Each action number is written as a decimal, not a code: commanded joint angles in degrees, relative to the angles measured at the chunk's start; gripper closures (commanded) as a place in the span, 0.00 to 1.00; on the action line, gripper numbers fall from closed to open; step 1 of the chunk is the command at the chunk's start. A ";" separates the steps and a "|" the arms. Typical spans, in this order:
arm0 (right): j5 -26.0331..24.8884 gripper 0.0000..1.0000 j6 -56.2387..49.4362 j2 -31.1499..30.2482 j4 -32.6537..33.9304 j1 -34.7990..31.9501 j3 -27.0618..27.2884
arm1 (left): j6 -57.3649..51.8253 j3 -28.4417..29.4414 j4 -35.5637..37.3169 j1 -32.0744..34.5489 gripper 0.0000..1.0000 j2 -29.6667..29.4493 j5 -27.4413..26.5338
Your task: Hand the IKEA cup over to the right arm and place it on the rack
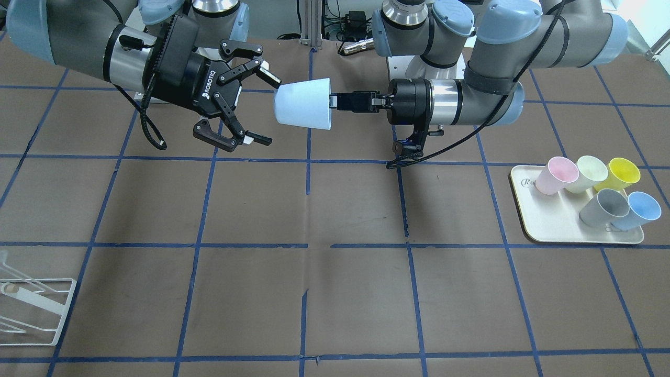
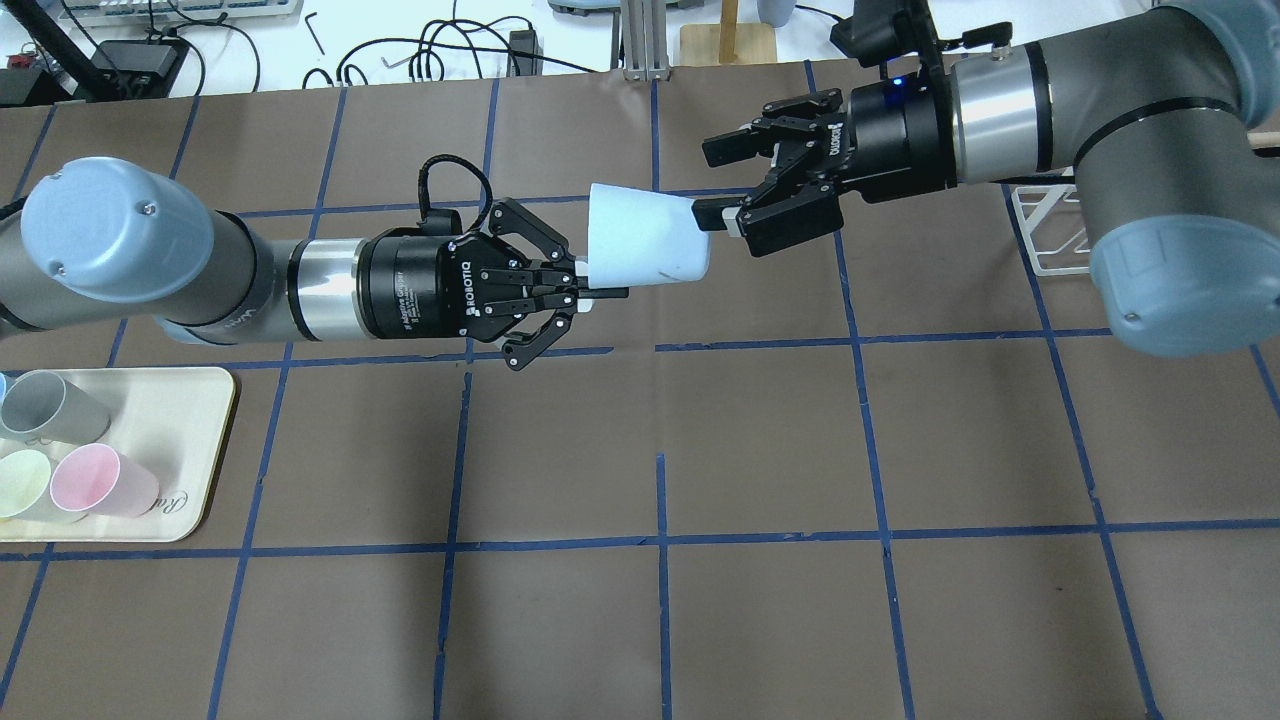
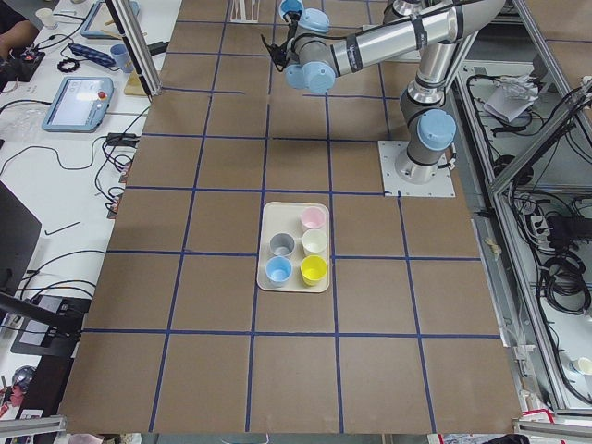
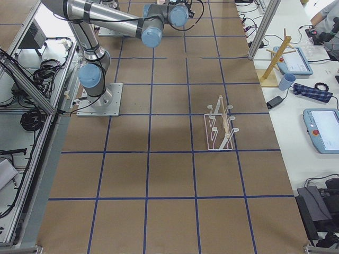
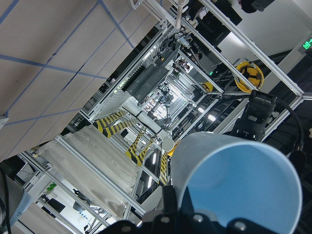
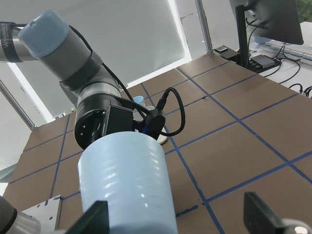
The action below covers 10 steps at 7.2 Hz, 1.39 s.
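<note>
The IKEA cup [image 1: 303, 104], pale sky-blue, hangs on its side above the table, base pointing at my right gripper. My left gripper [image 1: 331, 101] is shut on the cup's rim, one finger inside; this also shows in the overhead view [image 2: 590, 290]. My right gripper [image 1: 266, 109] is open, its white-tipped fingers level with the cup's base and apart from it. In the right wrist view the cup [image 6: 126, 185] lies between the open fingers, nearer the left one. The rack [image 1: 31, 309], white wire, stands on the table on my right side [image 2: 1050, 235].
A cream tray [image 1: 576, 233] on my left side holds pink, pale green, yellow, grey [image 1: 607, 207] and deeper blue [image 1: 638, 209] cups. Brown table with a blue tape grid lies below both grippers. Cables and equipment sit beyond the table's far edge.
</note>
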<state>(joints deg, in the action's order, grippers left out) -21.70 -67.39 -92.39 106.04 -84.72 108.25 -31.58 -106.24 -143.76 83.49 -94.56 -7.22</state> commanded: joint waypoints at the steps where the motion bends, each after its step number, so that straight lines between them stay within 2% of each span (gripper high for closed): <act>1: 0.60 0.00 5.15 -0.60 0.22 -1.67 0.56 | 0.03 0.07 -0.03 -0.08 1.00 0.07 0.01; 4: 0.52 0.00 6.39 -0.95 0.22 -2.03 0.74 | 0.03 0.07 0.06 -0.08 1.00 -0.01 0.01; 6: 0.60 0.00 6.22 -0.95 0.91 -2.38 3.44 | 0.03 0.07 0.06 -0.08 1.00 0.07 0.01; 9: 0.52 0.00 8.59 -2.09 2.59 -2.38 4.16 | 0.03 0.16 0.06 -0.08 1.00 0.07 0.01; 10: 0.52 0.08 8.85 -2.53 2.59 -2.38 4.34 | 0.03 0.16 0.06 -0.17 1.00 0.07 0.01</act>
<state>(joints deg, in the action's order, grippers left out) -21.15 -58.94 -94.42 108.55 -87.09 112.33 -31.55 -106.10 -143.70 83.38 -94.49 -7.21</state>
